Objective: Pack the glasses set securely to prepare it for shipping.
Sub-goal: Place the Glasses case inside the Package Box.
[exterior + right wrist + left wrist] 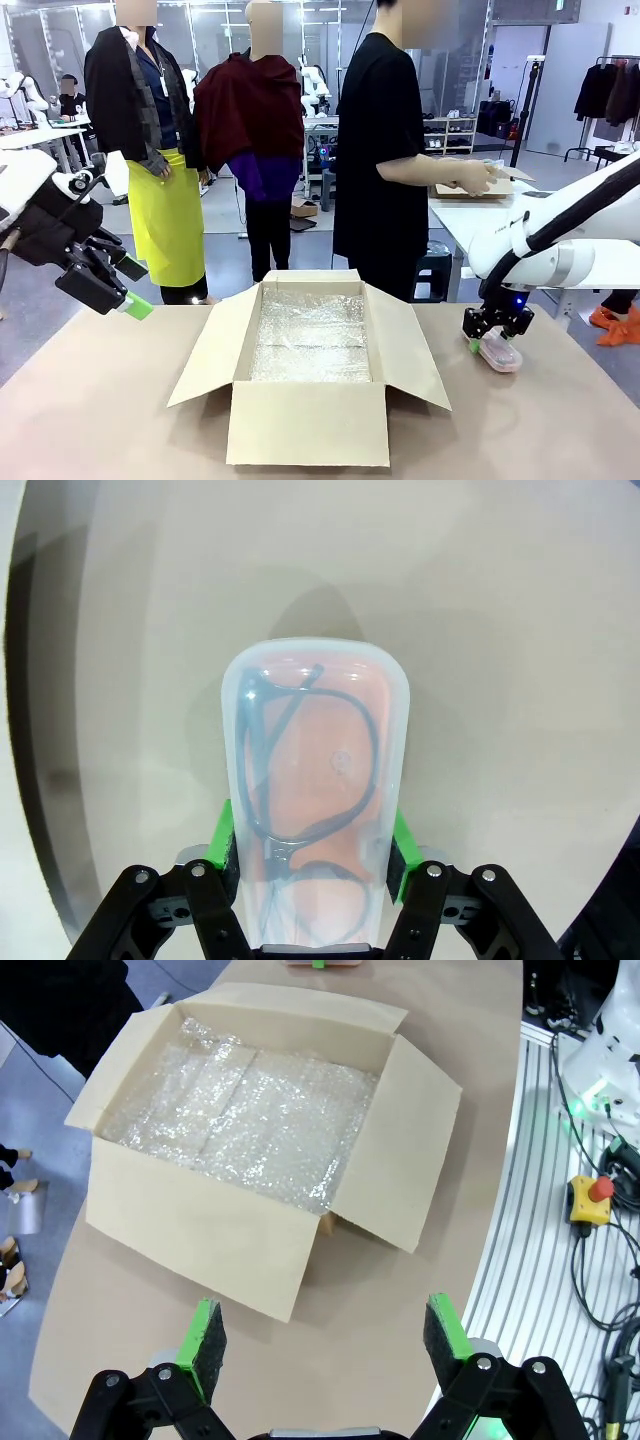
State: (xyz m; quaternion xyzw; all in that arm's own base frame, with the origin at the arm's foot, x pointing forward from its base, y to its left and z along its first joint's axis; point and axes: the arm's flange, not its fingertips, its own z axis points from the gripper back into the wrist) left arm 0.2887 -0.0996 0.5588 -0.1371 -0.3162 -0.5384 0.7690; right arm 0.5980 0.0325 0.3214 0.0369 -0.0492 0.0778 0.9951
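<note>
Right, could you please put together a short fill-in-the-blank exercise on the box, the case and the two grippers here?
1. The right gripper is shut on the ____ glasses case.
2. The open cardboard box is lined with ____.
3. The left gripper hangs above the table with its jaws ____, holding nothing.
4. In the front view, the glasses case lies on the table to the ____ of the cardboard box.

Missing words: pink; bubble wrap; open; right.

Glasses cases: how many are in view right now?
1: the pink glasses case on the table right of the cardboard box, clamped between the right gripper's fingers. Another could be hidden under the box's bubble wrap.
</note>
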